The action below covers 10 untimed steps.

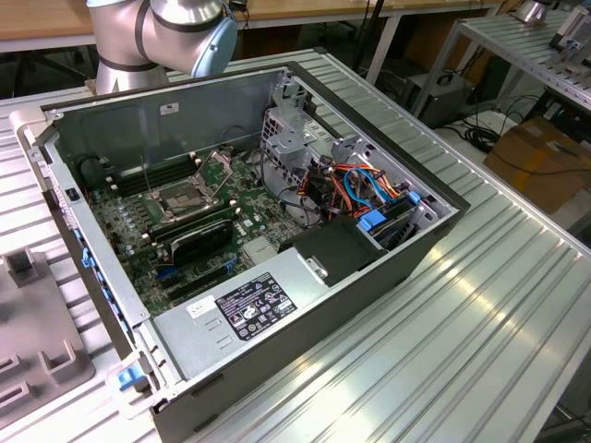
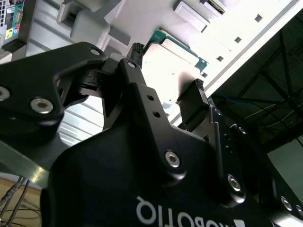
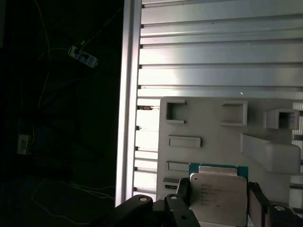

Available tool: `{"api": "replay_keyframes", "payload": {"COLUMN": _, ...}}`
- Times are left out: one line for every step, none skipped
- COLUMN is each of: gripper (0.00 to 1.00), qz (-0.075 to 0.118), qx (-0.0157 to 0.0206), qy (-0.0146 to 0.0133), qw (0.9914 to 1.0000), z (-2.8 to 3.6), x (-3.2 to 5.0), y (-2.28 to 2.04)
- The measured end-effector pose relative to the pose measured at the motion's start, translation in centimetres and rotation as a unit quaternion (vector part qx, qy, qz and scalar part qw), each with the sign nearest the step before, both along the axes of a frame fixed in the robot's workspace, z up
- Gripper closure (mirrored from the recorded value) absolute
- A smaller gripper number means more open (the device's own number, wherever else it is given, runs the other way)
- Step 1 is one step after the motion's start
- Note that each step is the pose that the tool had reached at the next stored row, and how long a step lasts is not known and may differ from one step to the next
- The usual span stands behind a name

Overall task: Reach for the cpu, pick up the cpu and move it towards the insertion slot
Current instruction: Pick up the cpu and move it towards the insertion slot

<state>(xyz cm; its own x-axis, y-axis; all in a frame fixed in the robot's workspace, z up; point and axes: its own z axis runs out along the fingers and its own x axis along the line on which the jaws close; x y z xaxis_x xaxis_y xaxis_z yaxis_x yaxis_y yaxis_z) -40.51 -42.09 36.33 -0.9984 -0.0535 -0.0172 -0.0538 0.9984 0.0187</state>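
No print can be made out word for word. In the exterior view the power supply (image 1: 208,341) carries a large black-and-white label (image 1: 257,309) with rows of tiny text and symbols, and a small white sticker (image 1: 197,311) just beside it. Another white sticker (image 1: 169,108) sits on the inner wall of the computer case (image 1: 388,277). In the first wrist view the cpu (image 3: 218,198) bears faint lines of marking. In the second wrist view the gripper (image 2: 167,67) has white lettering on its housing, upside down and cut off.
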Motion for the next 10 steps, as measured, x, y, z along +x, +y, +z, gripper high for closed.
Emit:
{"api": "replay_keyframes", "payload": {"gripper": 0.45, "qz": 0.000, "qx": 0.0000, "qy": 0.0000, "qw": 1.00000, "z": 0.00, "x": 0.09, "y": 0.01}}
{"api": "replay_keyframes", "payload": {"gripper": 0.45, "qz": 0.000, "qx": 0.0000, "qy": 0.0001, "qw": 1.00000, "z": 0.00, "x": 0.14, "y": 0.00}}
{"api": "replay_keyframes", "payload": {"gripper": 0.45, "qz": 0.000, "qx": -0.0001, "qy": 0.0001, "qw": 1.00000, "z": 0.01, "x": 0.16, "y": 0.00}}
{"api": "replay_keyframes", "payload": {"gripper": 0.45, "qz": 0.000, "qx": 0.0000, "qy": 0.0000, "qw": 1.00000, "z": 0.00, "x": 0.16, "y": 0.00}}
{"api": "replay_keyframes", "payload": {"gripper": 0.45, "qz": 0.000, "qx": 0.0000, "qy": 0.0000, "qw": 1.00000, "z": 0.00, "x": 0.17, "y": 0.00}}
{"api": "replay_keyframes", "payload": {"gripper": 0.45, "qz": 0.000, "qx": 0.0000, "qy": 0.0000, "qw": 1.00000, "z": 0.00, "x": 0.20, "y": 0.00}}
{"api": "replay_keyframes", "payload": {"gripper": 0.45, "qz": 0.000, "qx": 0.0000, "qy": 0.0000, "qw": 1.00000, "z": 0.00, "x": 0.25, "y": 0.00}}
{"api": "replay_keyframes", "payload": {"gripper": 0.45, "qz": 0.000, "qx": 0.0000, "qy": 0.0001, "qw": 1.00000, "z": 0.01, "x": 0.34, "y": -0.01}}
{"api": "replay_keyframes", "payload": {"gripper": 0.45, "qz": 0.000, "qx": 0.0000, "qy": 0.0001, "qw": 1.00000, "z": 0.00, "x": 0.47, "y": 0.00}}
{"api": "replay_keyframes", "payload": {"gripper": 0.45, "qz": 0.000, "qx": 0.0000, "qy": 0.0000, "qw": 1.00000, "z": 0.00, "x": 0.64, "y": 0.00}}
